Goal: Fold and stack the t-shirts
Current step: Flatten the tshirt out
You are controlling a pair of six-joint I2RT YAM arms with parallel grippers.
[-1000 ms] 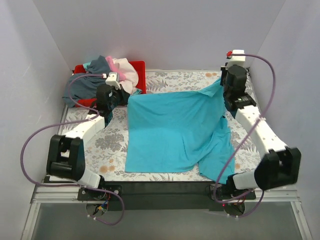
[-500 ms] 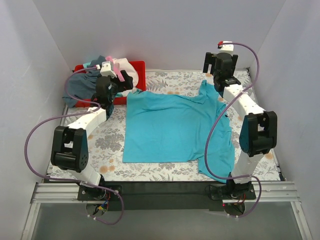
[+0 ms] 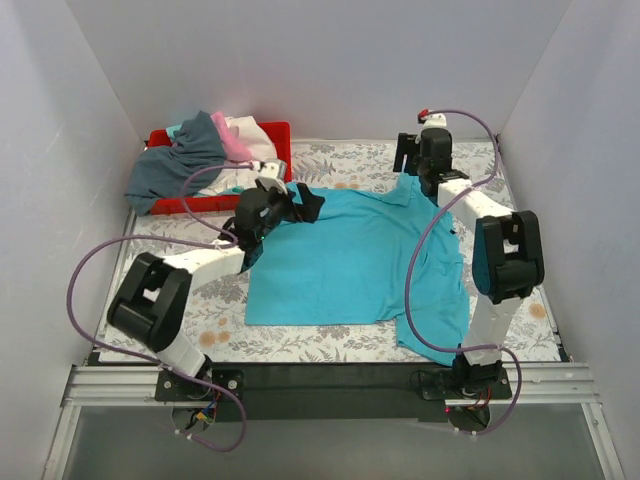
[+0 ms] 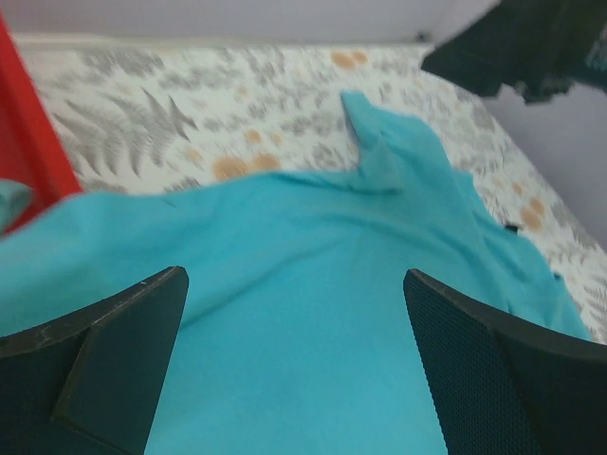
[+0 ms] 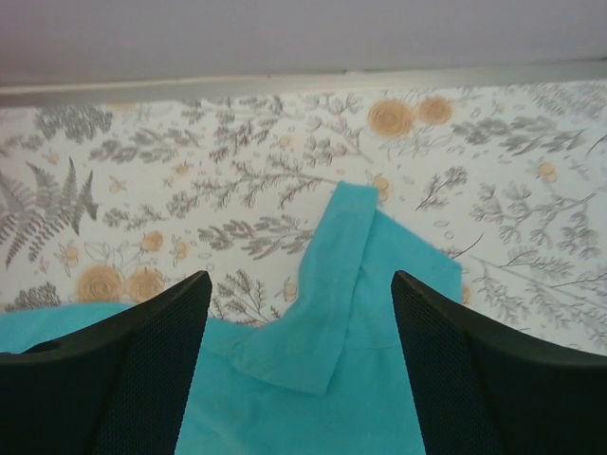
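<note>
Turquoise t-shirt (image 3: 350, 260) flatter now; left gripper (image 4: 294, 275) swung off red tray (image 3: 278, 135). It and right gripper (image 5: 299, 277) gape, empty. I count one spread shirt, one pile (image 3: 195, 155) upper left.

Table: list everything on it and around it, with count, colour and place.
shirt: one, turquoise, spread mid-table
shirt pile: one, grey, white and pink, on tray
tray: one, red, far left corner
table: one, floral top
cables: two, purple, looping off arms
arms: two, black-and-white, left arm and right arm reaching to the shirt's far edge
pincers: two, black, open, left pincer above shirt, right pincer above its far corner
</note>
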